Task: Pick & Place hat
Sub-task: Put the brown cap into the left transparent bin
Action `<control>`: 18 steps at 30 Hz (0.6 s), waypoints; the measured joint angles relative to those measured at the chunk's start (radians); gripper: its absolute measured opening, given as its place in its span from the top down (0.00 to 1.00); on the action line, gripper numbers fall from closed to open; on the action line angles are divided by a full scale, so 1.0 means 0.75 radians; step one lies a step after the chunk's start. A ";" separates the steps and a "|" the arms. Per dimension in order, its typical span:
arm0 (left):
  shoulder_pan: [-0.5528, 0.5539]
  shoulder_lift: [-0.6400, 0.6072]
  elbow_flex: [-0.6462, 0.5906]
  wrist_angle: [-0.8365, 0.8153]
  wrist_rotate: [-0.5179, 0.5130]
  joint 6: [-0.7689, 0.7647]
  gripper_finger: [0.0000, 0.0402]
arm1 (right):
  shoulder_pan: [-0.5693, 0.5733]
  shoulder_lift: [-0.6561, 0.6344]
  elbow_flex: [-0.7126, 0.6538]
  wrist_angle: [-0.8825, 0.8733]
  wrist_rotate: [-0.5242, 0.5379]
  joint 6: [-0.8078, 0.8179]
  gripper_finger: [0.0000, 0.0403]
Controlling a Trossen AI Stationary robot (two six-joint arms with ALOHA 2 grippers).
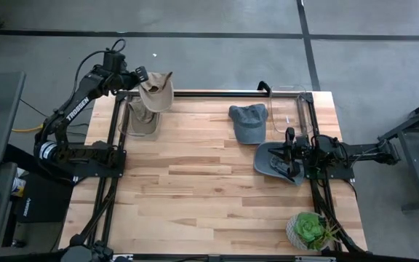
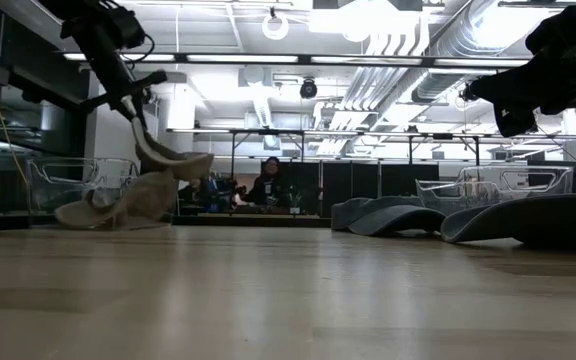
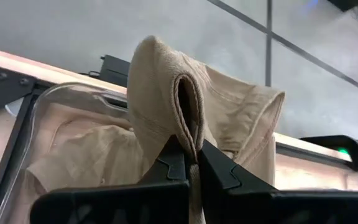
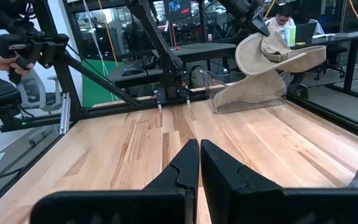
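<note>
1. At about four o'clock on the pale wooden tabletop (image 1: 209, 182), a small green potted plant (image 1: 308, 230) sits near the front edge, away from the work.
2. At three o'clock the right gripper (image 1: 291, 153) waits high over a flat grey-blue fabric hat (image 1: 271, 161); its jaws are pressed together with nothing between them, as its own wrist view shows.
3. Just beyond, at about one o'clock, a grey-blue fabric cap (image 1: 248, 122) lies beside an empty clear plastic bin (image 1: 300, 98) at the far right corner.
4. At eleven o'clock the left gripper (image 1: 142, 76) is raised above the clear plastic bin at the far left corner (image 1: 132, 131), its jaws clenched on a fold of a floppy tan fabric hat (image 1: 156, 93). The hat hangs in the air, its brim trailing toward another tan hat (image 1: 144, 122) already lying in that bin.
5. Judged from this, the step in hand is the placing: the hat is carried and hangs over the bin.
6. The next move calls for lowering until the cloth settles inside the walls, then letting go, minding that the brim does not drape over the rim.
</note>
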 joint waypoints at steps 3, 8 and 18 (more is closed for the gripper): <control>-0.055 0.019 0.000 0.014 -0.083 -0.031 1.00 | 0.000 0.000 0.000 0.000 0.000 0.000 0.97; -0.126 0.034 0.000 -0.021 -0.272 -0.068 1.00 | 0.000 0.000 0.000 0.000 0.000 0.000 0.97; -0.295 0.034 0.000 -0.167 -0.609 -0.134 1.00 | 0.000 0.000 0.000 0.000 0.000 0.000 0.97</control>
